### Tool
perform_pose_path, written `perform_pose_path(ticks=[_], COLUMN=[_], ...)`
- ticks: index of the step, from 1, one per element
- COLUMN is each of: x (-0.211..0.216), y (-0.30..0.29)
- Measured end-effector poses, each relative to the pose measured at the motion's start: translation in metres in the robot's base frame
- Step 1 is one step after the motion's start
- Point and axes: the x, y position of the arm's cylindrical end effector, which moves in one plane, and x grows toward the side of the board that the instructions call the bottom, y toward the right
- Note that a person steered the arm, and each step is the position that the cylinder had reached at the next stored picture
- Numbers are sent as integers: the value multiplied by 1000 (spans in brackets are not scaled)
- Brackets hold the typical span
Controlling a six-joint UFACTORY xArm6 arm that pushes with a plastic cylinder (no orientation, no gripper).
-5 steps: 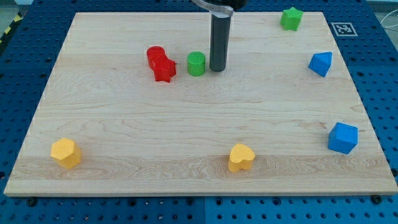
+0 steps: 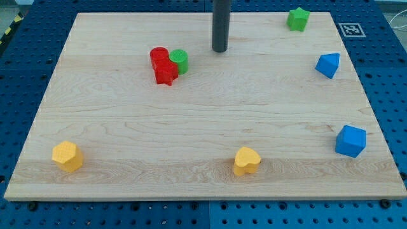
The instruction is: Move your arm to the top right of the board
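A lab bench: a wooden table [image 2: 203, 127] rests on a blue perforated mounting plate [image 2: 388, 76], a fiducial marker [image 2: 351, 29] at its corner.

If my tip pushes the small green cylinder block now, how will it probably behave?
The green cylinder block stands upright and squat, so it would probably slide, not tip or roll. It touches the red blocks, so a leftward push may move them too. My tip is apart, to its right.
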Motion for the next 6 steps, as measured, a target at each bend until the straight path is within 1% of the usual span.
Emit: perform_pose_path(ticks=[4, 5, 6], x=[-109, -110, -103], y=[115, 147, 198])
